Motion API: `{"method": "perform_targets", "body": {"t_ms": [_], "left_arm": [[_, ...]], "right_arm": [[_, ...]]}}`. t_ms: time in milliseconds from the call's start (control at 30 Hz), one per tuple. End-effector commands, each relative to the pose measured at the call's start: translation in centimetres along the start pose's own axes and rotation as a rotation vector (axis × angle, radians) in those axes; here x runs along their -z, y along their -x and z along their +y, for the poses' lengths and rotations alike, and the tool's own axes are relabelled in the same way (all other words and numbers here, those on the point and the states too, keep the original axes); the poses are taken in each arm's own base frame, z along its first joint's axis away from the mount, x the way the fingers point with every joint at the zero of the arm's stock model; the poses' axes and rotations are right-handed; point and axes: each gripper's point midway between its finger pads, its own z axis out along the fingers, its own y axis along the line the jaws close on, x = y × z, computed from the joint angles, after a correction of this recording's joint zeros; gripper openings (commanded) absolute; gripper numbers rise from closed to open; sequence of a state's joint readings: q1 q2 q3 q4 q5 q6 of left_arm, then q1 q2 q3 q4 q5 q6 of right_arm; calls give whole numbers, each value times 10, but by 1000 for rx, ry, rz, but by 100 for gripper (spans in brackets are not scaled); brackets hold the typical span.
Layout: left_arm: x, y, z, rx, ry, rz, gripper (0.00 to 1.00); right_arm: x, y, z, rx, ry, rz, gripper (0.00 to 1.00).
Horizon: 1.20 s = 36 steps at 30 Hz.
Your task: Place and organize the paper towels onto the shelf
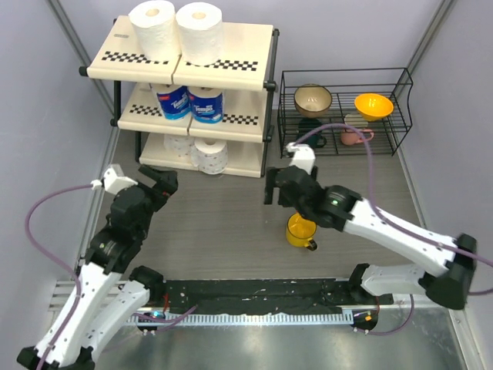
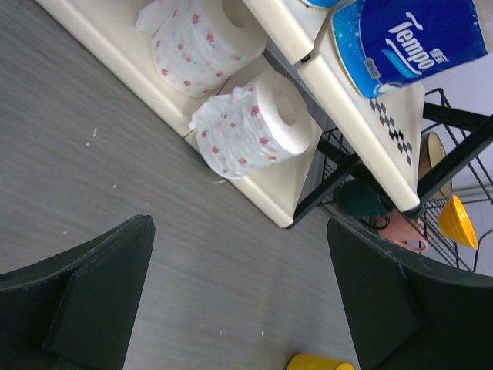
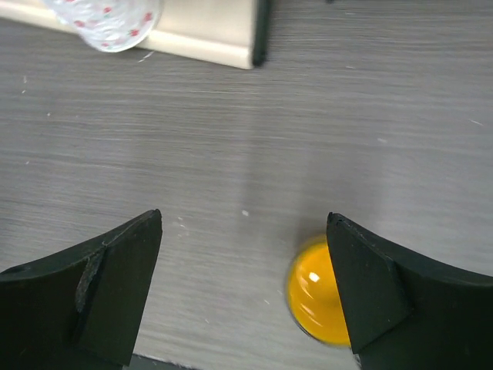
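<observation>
My left tool [image 2: 246, 301] and right tool [image 3: 245, 262] hang wide open and empty; all six paper towels [image 1: 199, 31] sit on the shelf [image 1: 243, 42], but a stray swing could knock the bottom front roll [image 2: 258, 127] off.

Bottom paper towels [image 1: 209, 156] half hidden by shelf [image 1: 246, 125]

Pale grey-lilac walls [image 1: 46, 116] close in on three sides, with a slim metal post [image 1: 77, 38] slanting up at the upper left and another [image 1: 427, 38] at the upper right. The table [image 1: 223, 223] is grey wood-grain, evenly lit and lightly speckled with crumbs. At the upper right stands a black wire rack [image 1: 347, 71] holding a beige bowl [image 1: 313, 99] and an orange one [image 1: 373, 105]. Along the bottom runs a black strip [image 1: 254, 293], then shiny sheet metal [image 1: 308, 347] catching the glare.
</observation>
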State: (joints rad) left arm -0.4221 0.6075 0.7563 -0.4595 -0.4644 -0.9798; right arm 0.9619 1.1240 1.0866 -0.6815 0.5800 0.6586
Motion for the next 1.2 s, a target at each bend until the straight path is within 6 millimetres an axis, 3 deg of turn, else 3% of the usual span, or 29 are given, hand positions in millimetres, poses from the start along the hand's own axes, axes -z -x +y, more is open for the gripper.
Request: {"method": "perform_targets", "body": {"t_ms": [0, 33, 67, 133, 233, 267, 333, 367, 433, 600, 633, 700, 733, 833, 1167], "left_arm": [[39, -1, 28, -53, 31, 56, 99], [42, 0, 29, -50, 26, 52, 100], [45, 1, 31, -46, 22, 49, 100], [52, 0, 34, -44, 16, 58, 100], [58, -4, 37, -54, 22, 86, 100], [59, -5, 37, -57, 23, 94, 100], [61, -5, 37, -56, 15, 98, 100], [63, -3, 35, -52, 6, 94, 100], [64, -2, 34, -49, -1, 94, 100], [70, 1, 33, -60, -9, 94, 100], [71, 3, 33, -65, -12, 91, 100], [73, 4, 35, -68, -5, 87, 100], [74, 5, 36, -69, -4, 84, 100], [80, 8, 36, -63, -15, 76, 100], [87, 7, 42, -58, -1, 88, 100]], "right_arm": [[-31, 33, 77, 5, 172, -86, 93], [-49, 21, 87, 36, 157, -57, 93], [-54, 31, 102, 39, 174, -78, 93], [-75, 26, 127, 72, 180, -80, 93], [-95, 30, 144, 83, 144, -121, 93], [-112, 18, 147, 114, 111, -109, 93], [-123, 20, 167, 109, 128, -124, 93], [-135, 9, 173, 123, 128, -116, 93], [-139, 14, 196, 116, 189, -159, 93], [-171, 2, 222, 143, 201, -212, 93], [-172, 9, 229, 137, 209, -241, 93], [-184, 2, 233, 149, 202, -248, 93], [-185, 9, 238, 139, 204, -277, 93], [-199, 8, 241, 136, 180, -299, 92], [-217, 4, 239, 107, 139, -369, 92]]}}
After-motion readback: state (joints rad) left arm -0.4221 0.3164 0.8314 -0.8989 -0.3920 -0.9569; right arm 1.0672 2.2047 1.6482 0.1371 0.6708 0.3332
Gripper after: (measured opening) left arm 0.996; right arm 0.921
